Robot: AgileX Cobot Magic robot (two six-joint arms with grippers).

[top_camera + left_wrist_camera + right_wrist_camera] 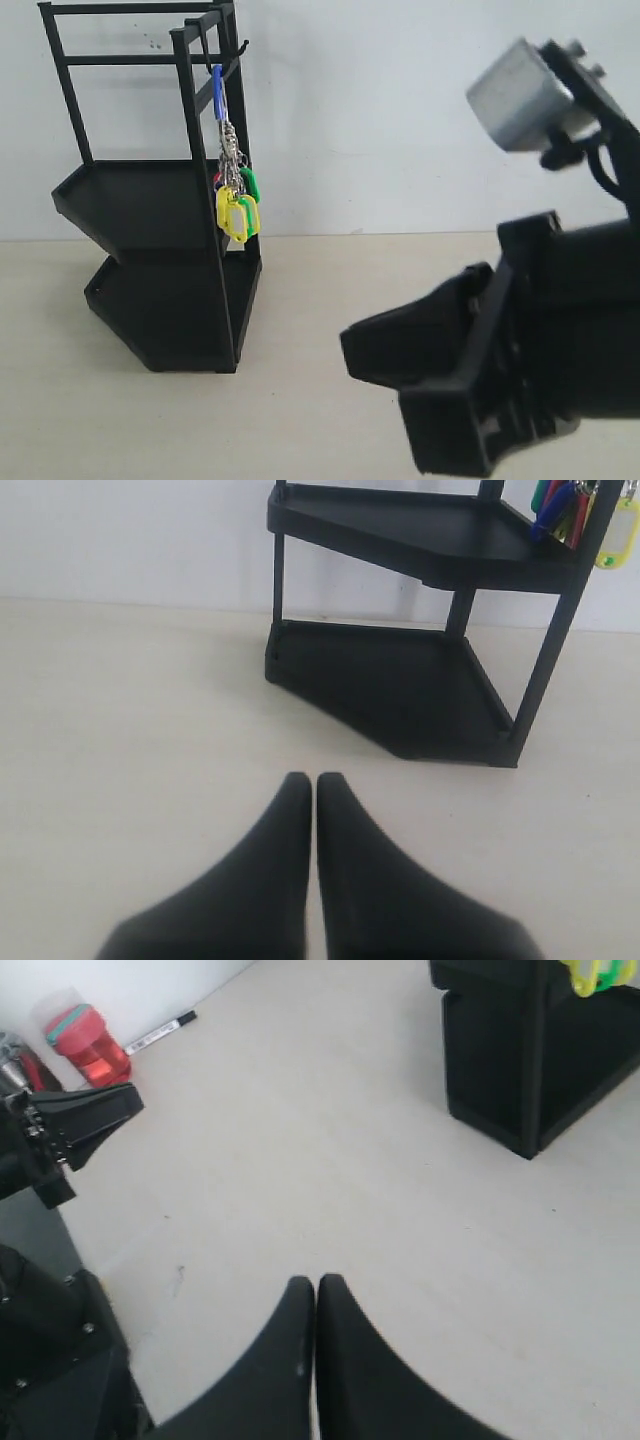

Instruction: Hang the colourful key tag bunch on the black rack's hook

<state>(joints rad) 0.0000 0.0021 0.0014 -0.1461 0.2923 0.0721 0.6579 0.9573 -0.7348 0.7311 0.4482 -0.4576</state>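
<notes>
We find the left gripper [315,780] clenched, its two black fingers pressed tip to tip over bare table [120,730], holding nothing. The right gripper [316,1282] is the same, fingers together and empty. The colourful key tag bunch [237,195] hangs by its blue loop [218,92] from the hook [208,50] on the top rail of the black rack [130,215], the tags dangling beside the front upright at the level of the upper tray. In the exterior view a blurred black arm [500,370] fills the lower right corner, and both wrist views cut off most of the bunch. A red container [85,1045] and a marker pen [160,1032] lie by the wall, well apart from the rack.
</notes>
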